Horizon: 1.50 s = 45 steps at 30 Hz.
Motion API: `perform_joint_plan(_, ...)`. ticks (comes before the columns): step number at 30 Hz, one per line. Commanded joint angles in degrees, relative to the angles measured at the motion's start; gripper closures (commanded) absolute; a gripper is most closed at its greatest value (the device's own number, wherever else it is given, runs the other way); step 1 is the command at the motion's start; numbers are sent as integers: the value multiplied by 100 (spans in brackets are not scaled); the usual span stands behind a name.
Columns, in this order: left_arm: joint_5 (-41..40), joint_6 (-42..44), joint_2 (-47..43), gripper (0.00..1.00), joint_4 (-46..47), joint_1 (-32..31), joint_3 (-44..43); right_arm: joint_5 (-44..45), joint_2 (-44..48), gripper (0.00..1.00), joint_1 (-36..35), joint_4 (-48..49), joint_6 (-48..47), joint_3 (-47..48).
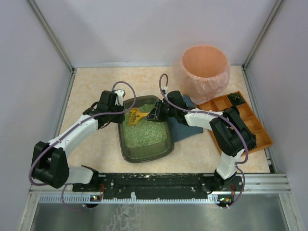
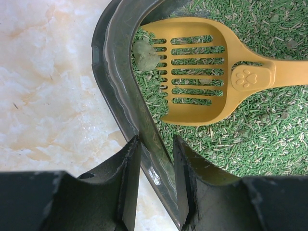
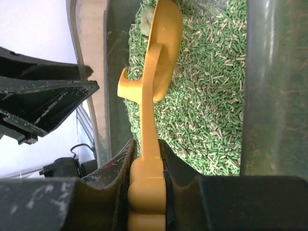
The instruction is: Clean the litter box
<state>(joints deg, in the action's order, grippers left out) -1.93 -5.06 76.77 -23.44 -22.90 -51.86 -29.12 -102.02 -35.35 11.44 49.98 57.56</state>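
The litter box is a dark tray of green litter at the table's middle. My left gripper is shut on its far-left rim, one finger outside and one inside. My right gripper is shut on the handle of a yellow slotted scoop. The scoop head lies on the litter at the far-left corner, beside a pale green clump against the wall. In the right wrist view the scoop stands on edge above the litter.
A round pink-lined bin stands at the back right. An orange compartmented tray lies at the right edge. A blue cloth lies under the right arm, beside the box.
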Motion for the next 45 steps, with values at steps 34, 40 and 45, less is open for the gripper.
perform_joint_plan(34,117,-10,-135,62,94,-63,-159,59,1049,100,198,1704,687,-1333)
perform_joint_plan(40,89,-11,-188,62,128,-66,-141,-29,1121,100,252,1979,813,-1515)
perform_joint_plan(45,2,-55,-331,61,141,-62,-136,-145,1170,100,307,2439,1046,-1751)
